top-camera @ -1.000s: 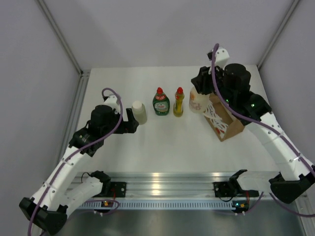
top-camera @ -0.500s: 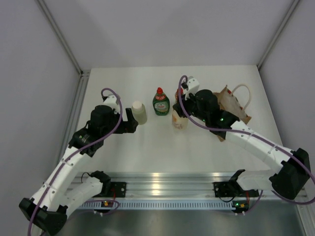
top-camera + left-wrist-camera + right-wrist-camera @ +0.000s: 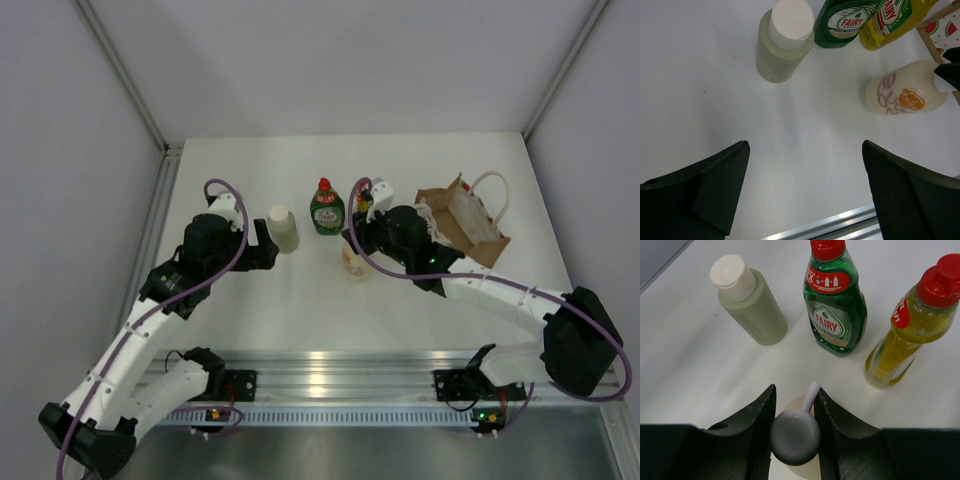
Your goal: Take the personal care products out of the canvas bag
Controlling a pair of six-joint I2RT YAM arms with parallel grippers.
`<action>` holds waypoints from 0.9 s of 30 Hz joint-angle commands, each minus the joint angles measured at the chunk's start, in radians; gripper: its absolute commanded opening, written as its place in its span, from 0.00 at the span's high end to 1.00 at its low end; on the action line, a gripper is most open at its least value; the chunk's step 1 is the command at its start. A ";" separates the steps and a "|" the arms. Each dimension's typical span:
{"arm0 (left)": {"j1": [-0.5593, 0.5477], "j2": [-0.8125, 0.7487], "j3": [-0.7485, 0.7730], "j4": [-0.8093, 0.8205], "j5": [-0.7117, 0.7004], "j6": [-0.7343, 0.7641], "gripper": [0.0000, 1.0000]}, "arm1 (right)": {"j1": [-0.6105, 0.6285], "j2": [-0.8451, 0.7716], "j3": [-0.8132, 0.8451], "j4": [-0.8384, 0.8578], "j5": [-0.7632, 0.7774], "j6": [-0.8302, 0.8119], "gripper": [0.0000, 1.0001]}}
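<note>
My right gripper [image 3: 795, 389] [image 3: 358, 240] is shut on the white pump head [image 3: 795, 436] of the peach bottle [image 3: 355, 262] [image 3: 905, 95]. The bottle hangs upright at table level, in front of the yellow bottle [image 3: 910, 325] [image 3: 363, 203]. Just behind stand the green bottle [image 3: 326, 207] [image 3: 835, 305] [image 3: 847, 22] and, left of it, the cream cylinder [image 3: 283, 228] [image 3: 747, 300] [image 3: 785, 40]. I cannot tell whether the peach bottle's base touches the table. The canvas bag [image 3: 465, 222] stands to the right, its white rope handles up. My left gripper [image 3: 805, 145] [image 3: 265, 245] is open and empty, near the cream cylinder.
The white table [image 3: 300, 300] ends at a metal rail [image 3: 330, 365] along its near edge. Grey walls close in the back and both sides. My right forearm [image 3: 500, 290] reaches across in front of the bag.
My right arm swung left and down from above the bag, carrying the peach bottle to a spot in front of the yellow bottle. The bag now shows more fully. The left arm stayed still.
</note>
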 commanded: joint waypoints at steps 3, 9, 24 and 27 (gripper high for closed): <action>-0.004 -0.010 -0.004 0.043 -0.011 0.017 0.02 | 0.041 0.002 0.012 0.280 0.014 0.005 1.00; -0.004 -0.004 -0.004 0.043 -0.012 0.019 0.02 | 0.058 0.034 -0.001 0.305 0.012 0.008 1.00; -0.006 0.002 -0.006 0.043 -0.014 0.017 0.02 | 0.066 0.046 -0.039 0.319 0.034 0.028 0.71; -0.004 0.004 -0.004 0.043 -0.014 0.017 0.02 | 0.064 0.043 -0.039 0.308 0.041 0.028 0.48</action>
